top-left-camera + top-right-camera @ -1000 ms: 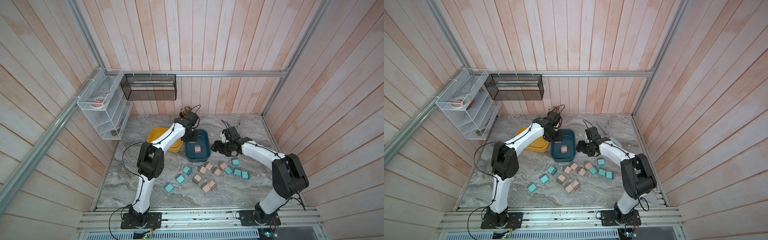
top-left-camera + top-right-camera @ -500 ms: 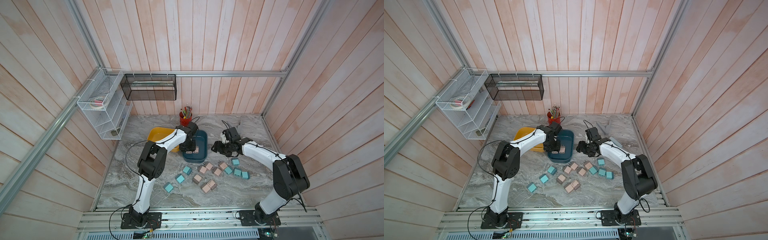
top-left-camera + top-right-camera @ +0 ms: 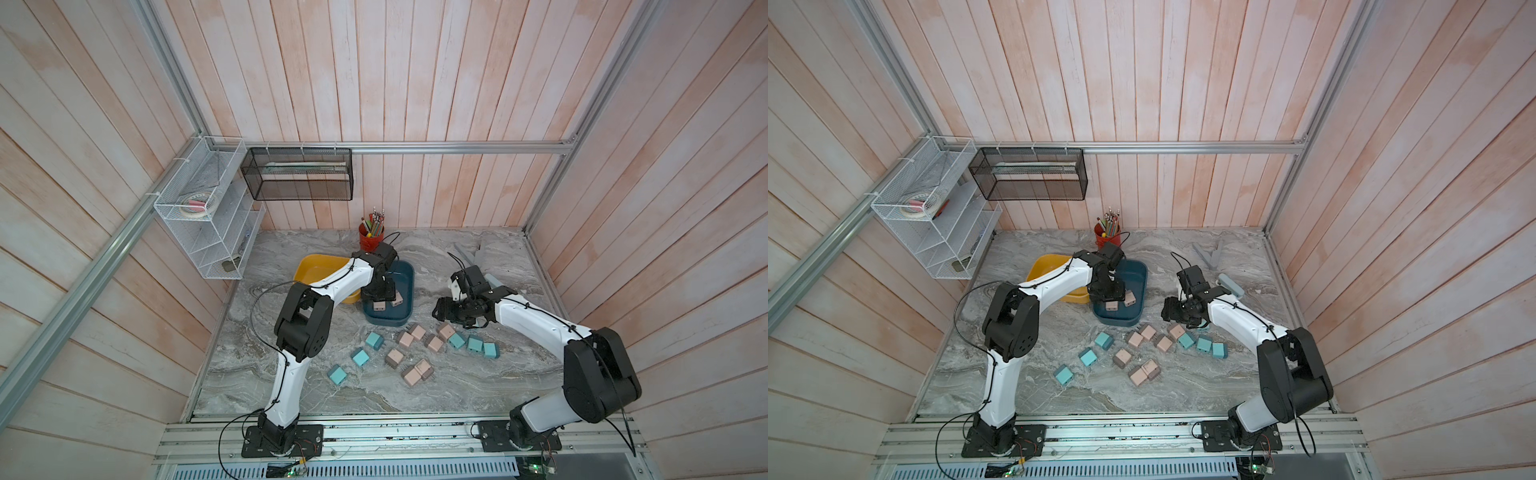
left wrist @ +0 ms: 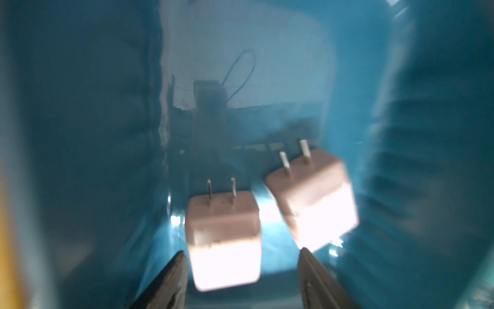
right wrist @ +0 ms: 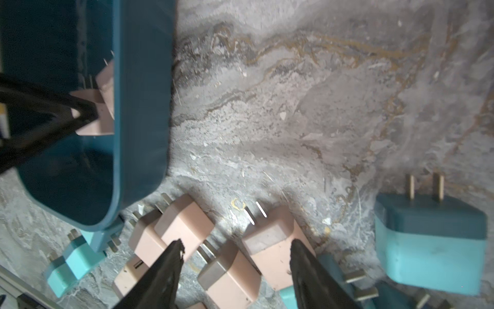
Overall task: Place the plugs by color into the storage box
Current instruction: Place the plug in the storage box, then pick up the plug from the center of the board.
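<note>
left claw (image 4: pixel 242 254): released. its two dark, tapered fingers stand apart inside the blue storage box (image 3: pixel 409 286), wider than the pink plug (image 4: pixel 223 227) lying between them. one finger is just beside the plug, the other clear of it. this wrist view is blurred.

blue storage box: oblong tub with rounded corners and smooth, glossy walls, near the table's centre. a second pink plug (image 3: pixel 396 300) lies on its floor at 2 o'clock of the first, near it; whether they touch cannot be told. both are blocky with softened edges, a matte finish and two thin metal prongs.

right claw (image 5: pixel 237 244): released and empty, at 3 o'clock of the box, hanging over the loose pink plugs (image 3: pixel 435 343).

table (image 3: pixel 478 390): grey stone look with darker and ochre veining. the loose pink plugs and teal plugs (image 3: pixel 360 357) are scattered at 6 o'clock of the box, some touching. the teal ones show a darker prong face.

yellow tub (image 3: pixel 316 270): rounded, at 9 o'clock of the blue box, touching or just beside it.

red cup (image 3: pixel 371 239): at 12 o'clock, holding pencils.
</note>
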Robot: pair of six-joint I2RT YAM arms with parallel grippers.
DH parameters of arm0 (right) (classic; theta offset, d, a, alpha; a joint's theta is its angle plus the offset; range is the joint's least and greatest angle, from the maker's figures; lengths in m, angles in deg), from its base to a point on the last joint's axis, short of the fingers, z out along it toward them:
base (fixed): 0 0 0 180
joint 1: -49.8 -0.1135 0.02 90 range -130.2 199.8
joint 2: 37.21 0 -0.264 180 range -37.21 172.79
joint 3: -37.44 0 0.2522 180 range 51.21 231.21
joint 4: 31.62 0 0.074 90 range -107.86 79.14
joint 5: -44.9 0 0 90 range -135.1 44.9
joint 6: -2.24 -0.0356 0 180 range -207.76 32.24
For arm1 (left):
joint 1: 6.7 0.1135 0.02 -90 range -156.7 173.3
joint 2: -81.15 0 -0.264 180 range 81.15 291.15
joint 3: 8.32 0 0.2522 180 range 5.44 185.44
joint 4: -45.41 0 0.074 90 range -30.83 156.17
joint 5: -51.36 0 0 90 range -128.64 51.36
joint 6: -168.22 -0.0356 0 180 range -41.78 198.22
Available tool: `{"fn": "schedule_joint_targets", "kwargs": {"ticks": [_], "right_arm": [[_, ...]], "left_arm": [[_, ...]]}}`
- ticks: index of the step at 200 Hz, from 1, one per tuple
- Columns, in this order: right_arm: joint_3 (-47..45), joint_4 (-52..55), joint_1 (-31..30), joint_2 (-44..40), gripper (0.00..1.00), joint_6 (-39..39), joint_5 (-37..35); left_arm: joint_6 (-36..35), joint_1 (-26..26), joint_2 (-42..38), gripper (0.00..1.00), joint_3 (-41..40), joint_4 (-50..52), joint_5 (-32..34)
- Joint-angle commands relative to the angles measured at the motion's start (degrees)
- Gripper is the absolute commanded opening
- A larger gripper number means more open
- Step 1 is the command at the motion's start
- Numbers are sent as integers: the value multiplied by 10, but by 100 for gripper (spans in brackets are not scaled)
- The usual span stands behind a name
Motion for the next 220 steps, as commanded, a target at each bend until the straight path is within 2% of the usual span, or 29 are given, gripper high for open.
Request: {"fn": "schedule_joint_targets", "kwargs": {"ticks": [1, 22, 41, 104, 157, 186, 220], "right_arm": [[-12, 29, 0, -1, 66, 42, -14], [-11, 29, 0, 17, 66, 69, -15], [-4, 29, 0, 43, 66, 94, -6], [1, 28, 1, 95, 65, 143, -30], [8, 25, 1, 94, 37, 144, -34], [66, 59, 0, 84, 33, 135, -25], [205, 93, -13, 114, 33, 120, -15]], "left_arm": [[2, 2, -61, 71, 58, 33, -6], [6, 6, -92, 71, 83, 62, -1], [10, 13, -131, 71, 64, 76, 6], [32, 57, -289, 71, -167, 37, -18], [47, 61, -344, 71, -254, 24, -16], [51, 68, -354, 71, -273, 14, -18], [44, 84, -359, 71, -281, 12, -16]]}}
